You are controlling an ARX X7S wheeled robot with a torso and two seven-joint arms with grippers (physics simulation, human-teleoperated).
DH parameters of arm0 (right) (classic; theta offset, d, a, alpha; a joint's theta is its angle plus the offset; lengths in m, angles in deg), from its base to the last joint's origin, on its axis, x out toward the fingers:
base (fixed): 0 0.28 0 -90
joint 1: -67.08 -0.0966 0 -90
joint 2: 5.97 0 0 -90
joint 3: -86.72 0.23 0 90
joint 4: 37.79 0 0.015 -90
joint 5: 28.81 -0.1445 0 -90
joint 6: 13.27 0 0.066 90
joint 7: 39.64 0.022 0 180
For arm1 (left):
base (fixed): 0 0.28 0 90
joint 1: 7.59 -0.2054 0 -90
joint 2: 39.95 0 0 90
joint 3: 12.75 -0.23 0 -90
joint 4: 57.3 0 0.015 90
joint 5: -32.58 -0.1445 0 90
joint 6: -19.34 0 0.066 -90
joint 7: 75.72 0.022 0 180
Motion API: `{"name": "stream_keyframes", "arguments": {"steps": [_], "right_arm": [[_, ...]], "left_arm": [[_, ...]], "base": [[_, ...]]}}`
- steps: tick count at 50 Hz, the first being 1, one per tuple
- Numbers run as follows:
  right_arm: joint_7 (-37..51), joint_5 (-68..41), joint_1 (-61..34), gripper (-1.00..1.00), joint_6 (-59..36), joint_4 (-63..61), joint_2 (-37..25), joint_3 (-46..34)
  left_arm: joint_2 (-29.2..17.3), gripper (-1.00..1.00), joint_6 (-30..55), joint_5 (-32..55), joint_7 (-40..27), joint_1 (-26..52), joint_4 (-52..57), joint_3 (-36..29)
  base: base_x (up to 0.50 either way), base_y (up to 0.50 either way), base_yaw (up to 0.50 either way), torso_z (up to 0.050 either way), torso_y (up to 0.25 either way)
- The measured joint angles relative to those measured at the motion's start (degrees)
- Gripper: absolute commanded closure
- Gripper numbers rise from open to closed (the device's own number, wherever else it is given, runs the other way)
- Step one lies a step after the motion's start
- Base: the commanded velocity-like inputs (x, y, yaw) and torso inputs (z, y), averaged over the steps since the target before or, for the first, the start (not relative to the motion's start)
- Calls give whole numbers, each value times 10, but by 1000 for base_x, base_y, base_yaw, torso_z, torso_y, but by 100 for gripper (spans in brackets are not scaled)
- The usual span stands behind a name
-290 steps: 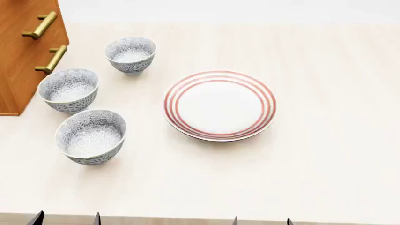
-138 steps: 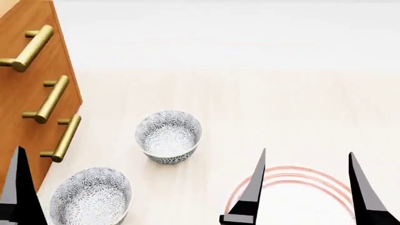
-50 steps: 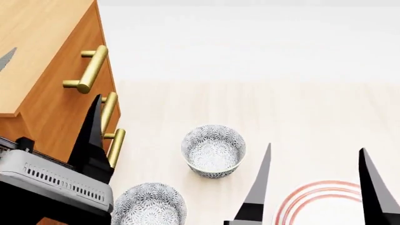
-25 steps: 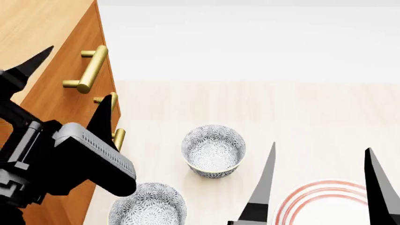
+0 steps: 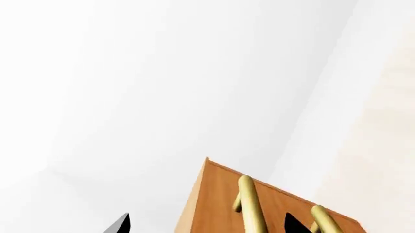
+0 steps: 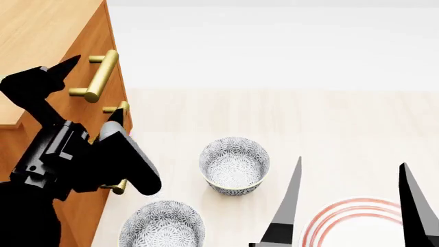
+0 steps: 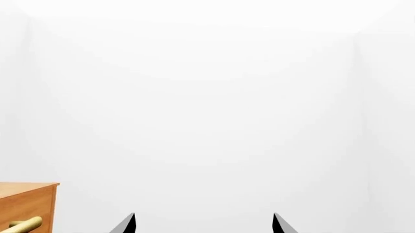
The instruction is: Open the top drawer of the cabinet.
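The top drawer [image 6: 103, 62] is seen shut at the upper front of the cabinet [image 6: 41, 31], its handle [image 6: 101, 75] not yet gripped; the left hand [image 6: 86, 90] is held beside it, fingers spread apart. The middle handle [image 6: 118, 109], just below and near one fingertip, could be caught instead. The bowl [image 6: 234, 164] on the surface [image 6: 309, 118] could be knocked by the pull; the right hand [image 6: 350, 206] is held open, well apart.
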Motion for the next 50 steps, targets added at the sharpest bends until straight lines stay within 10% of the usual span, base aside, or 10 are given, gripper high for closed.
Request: {"name": "stream_keyframes", "arguments": {"steps": [50], "right_arm": [[22, -20, -2, -100, 8, -2, -18, -2]], "left_arm": [[87, -100, -38, -53, 80, 52, -255, -104]], "base": [[0, 0, 0, 0, 0]]}}
